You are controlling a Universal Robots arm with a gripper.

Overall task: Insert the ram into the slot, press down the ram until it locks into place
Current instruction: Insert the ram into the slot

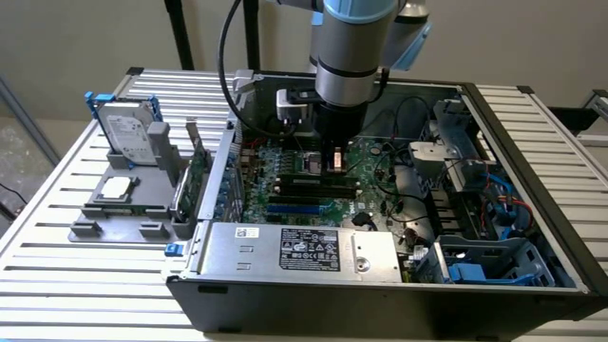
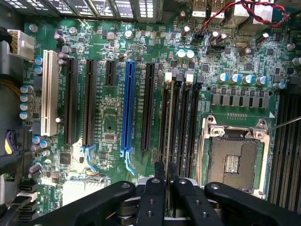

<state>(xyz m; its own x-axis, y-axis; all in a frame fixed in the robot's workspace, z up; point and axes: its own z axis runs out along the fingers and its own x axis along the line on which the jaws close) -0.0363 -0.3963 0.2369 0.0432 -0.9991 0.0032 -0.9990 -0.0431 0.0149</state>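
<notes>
Thin edge-on ram in black slot

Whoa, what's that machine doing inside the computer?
A robot arm reaches down into an open computer case, with its gripper over the green motherboard. The gripper is closed on the ram, a thin memory stick seen edge-on. It is lined up along the slot, one of the long black memory sockets beside the empty processor socket. Whether the stick is locked in cannot be told.
</notes>
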